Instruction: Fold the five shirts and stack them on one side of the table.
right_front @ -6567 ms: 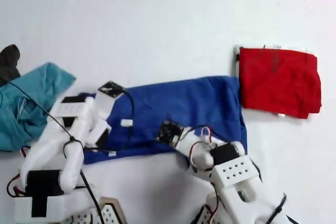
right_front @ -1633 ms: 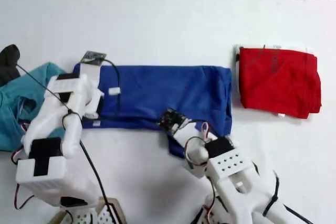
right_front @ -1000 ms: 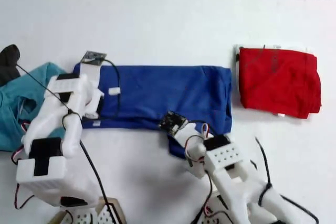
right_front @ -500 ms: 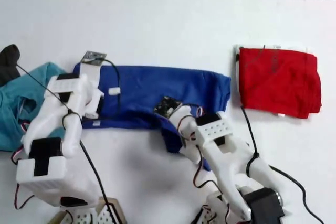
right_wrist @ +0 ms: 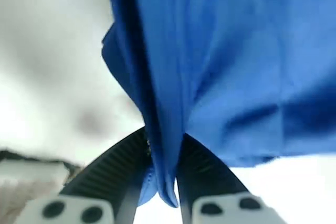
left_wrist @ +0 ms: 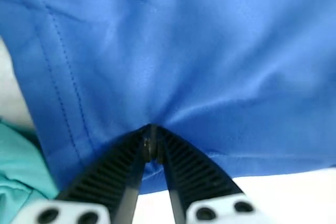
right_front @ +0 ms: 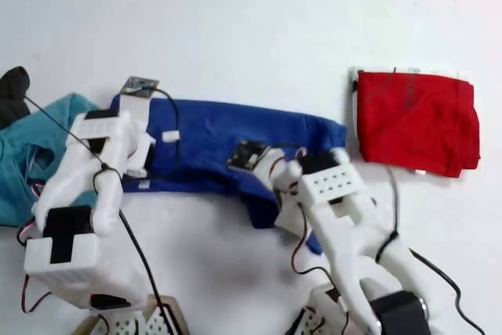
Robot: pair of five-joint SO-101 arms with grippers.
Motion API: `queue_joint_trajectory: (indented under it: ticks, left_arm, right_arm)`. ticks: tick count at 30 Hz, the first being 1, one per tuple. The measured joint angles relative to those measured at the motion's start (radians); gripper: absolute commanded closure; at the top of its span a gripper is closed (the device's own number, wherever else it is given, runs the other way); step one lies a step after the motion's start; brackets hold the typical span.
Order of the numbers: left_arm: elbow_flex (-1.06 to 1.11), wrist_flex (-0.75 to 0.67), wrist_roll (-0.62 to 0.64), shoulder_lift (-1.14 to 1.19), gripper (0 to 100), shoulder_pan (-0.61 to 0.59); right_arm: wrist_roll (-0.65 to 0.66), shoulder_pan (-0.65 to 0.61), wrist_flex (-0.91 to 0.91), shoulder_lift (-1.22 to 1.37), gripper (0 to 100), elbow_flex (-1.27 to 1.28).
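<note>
A blue shirt (right_front: 212, 139) lies stretched across the middle of the table. My left gripper (right_front: 146, 169) is shut on its near hem at the left end; in the left wrist view the fingertips (left_wrist: 150, 145) pinch the blue cloth (left_wrist: 199, 51) flat. My right gripper (right_front: 273, 194) is shut on a fold of the shirt's near right part, and that blue cloth (right_wrist: 220, 61) hangs bunched between its jaws, lifted off the white table (right_wrist: 42, 51). A folded red shirt (right_front: 416, 119) lies at the right side.
A crumpled teal shirt (right_front: 31, 158) lies at the left edge, just beside the left arm, with a dark garment (right_front: 12, 88) behind it; the teal cloth (left_wrist: 18, 182) borders the blue hem. White table (right_front: 235, 29) stretches bare toward the far side.
The right arm has lifted its pinched fold of the blue shirt and carried it toward the far side, wrinkling the shirt's right half. The left arm has kept still.
</note>
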Motion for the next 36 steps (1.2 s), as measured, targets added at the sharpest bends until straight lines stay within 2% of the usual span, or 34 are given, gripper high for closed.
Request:
queue_joint_trajectory:
  ticks: [4,8,20,25,29,36]
  left_arm:
    - [0.0,0.0,0.0,0.0,97,0.0]
    - [0.0,0.0,0.0,0.0,97,0.0]
    - [0.0,0.0,0.0,0.0,97,0.0]
    - [0.0,0.0,0.0,0.0,97,0.0]
    - [0.0,0.0,0.0,0.0,97,0.0]
    - [0.0,0.0,0.0,0.0,97,0.0]
  right_arm:
    - [0.083,0.075,0.044,-0.006,97.9,-0.08]
    - [0.129,0.097,0.054,0.046,97.9,-0.141]
    - [0.143,0.107,-0.003,0.397,97.5,-0.473]
    - [0.143,0.109,-0.003,0.532,85.4,-0.575]
    - [0.101,0.13,-0.025,0.54,78.9,-0.634]
    - [-0.014,0.222,-0.115,0.551,82.7,-0.678]
